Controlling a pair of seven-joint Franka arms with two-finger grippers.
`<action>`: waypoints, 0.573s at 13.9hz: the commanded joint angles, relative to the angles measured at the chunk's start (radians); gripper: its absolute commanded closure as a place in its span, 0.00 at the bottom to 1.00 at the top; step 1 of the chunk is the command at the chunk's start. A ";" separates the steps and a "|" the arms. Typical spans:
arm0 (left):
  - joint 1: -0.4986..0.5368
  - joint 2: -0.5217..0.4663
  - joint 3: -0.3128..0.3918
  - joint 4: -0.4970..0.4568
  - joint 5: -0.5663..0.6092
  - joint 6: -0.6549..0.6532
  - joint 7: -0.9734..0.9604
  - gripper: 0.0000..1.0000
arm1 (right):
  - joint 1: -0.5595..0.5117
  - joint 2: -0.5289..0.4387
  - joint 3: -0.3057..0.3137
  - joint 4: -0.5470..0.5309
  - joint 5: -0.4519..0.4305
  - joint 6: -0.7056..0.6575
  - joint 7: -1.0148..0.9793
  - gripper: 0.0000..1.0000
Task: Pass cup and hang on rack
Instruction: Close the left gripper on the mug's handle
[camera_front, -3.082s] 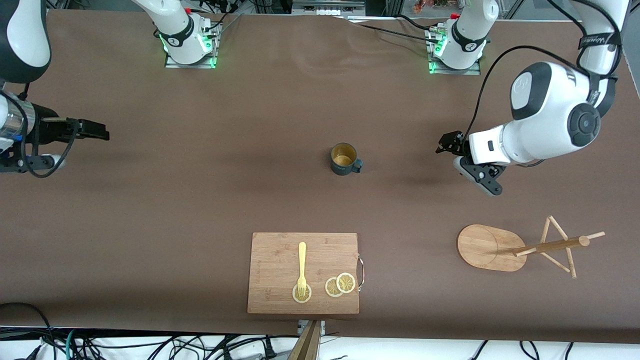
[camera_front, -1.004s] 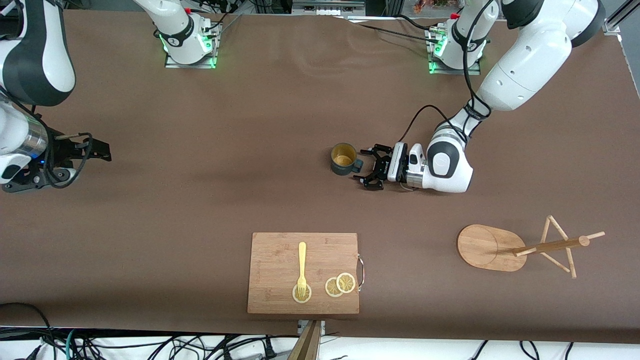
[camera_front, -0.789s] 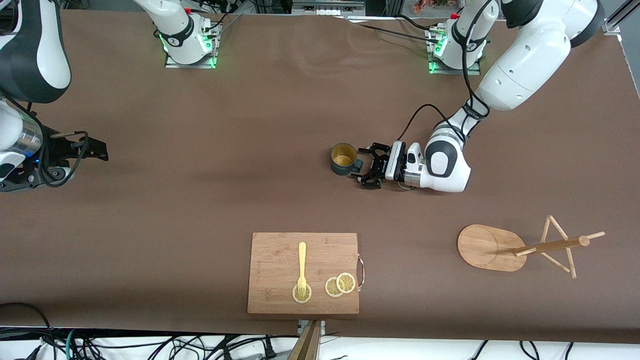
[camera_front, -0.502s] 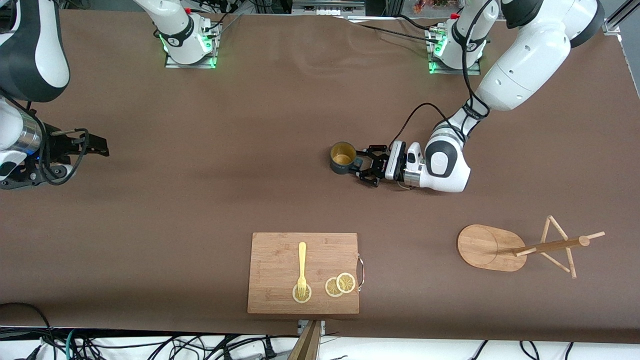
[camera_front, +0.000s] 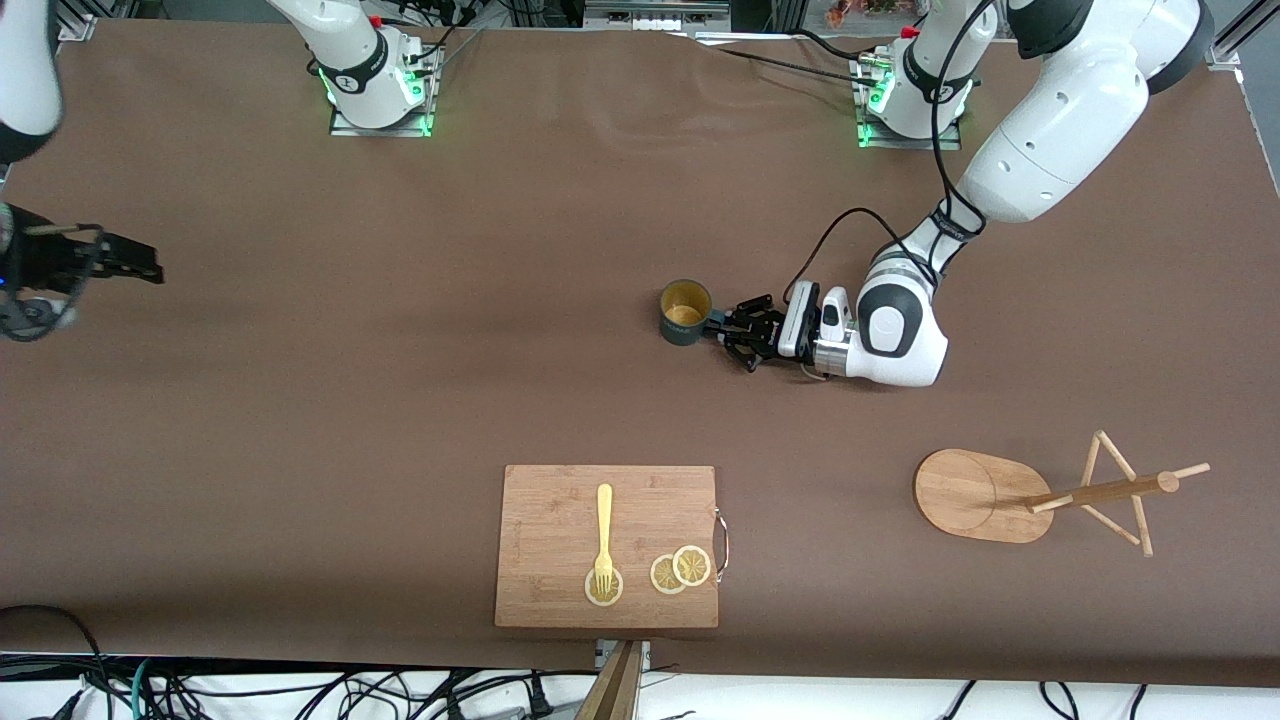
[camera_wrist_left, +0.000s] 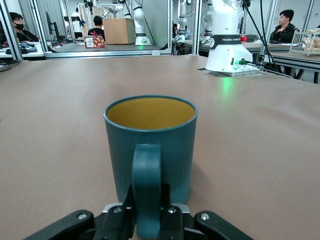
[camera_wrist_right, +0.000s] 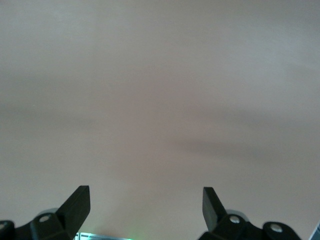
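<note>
- A long brown table (camera_front: 400, 400) fills the front view, with both arm bases along its top edge; the left wrist view shows a lab with other benches and people in the background.
- The cup (camera_front: 685, 313) stands upright on the table near the middle, its handle (camera_wrist_left: 146, 187) turned toward the left gripper (camera_front: 722, 326).
- The left gripper lies low and level right at the cup, its fingers (camera_wrist_left: 167, 220) closed on the handle from both sides; the cup body sits just ahead of the fingertips, and its base appears to rest on the table.
- The right gripper (camera_front: 140, 268) is moving, jaws wide apart and empty, over bare table at the right arm's end, well apart from the cup.
- The rack (camera_front: 1040, 495) stands toward the left arm's end of the table, nearer the front camera than the left gripper.
- A board (camera_front: 560, 520) with a fork (camera_front: 603, 535) and lemon slices (camera_front: 680, 570) lies nearer the camera than the cup, well clear of the grip.
- Handling, as a judgement: the cup looks rigid, small and fairly light, probably glazed and so slippery and chippable.
- The handle is a narrow hold off the cup's centre, so the cup may swing or tip when lifted.
- For the pass, the smooth wall or the rim looks the better place for the other claw, leaving the loop free for a peg.
</note>
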 joint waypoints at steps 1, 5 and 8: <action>0.035 -0.030 -0.001 -0.028 -0.019 -0.026 0.059 1.00 | -0.011 0.011 -0.018 0.029 0.004 -0.015 -0.007 0.00; 0.113 -0.283 -0.001 -0.201 -0.033 -0.021 0.011 1.00 | -0.009 0.015 -0.019 0.049 0.007 -0.022 -0.002 0.01; 0.202 -0.467 -0.001 -0.327 -0.022 -0.029 -0.106 1.00 | -0.005 0.015 -0.013 0.116 0.029 -0.059 -0.007 0.00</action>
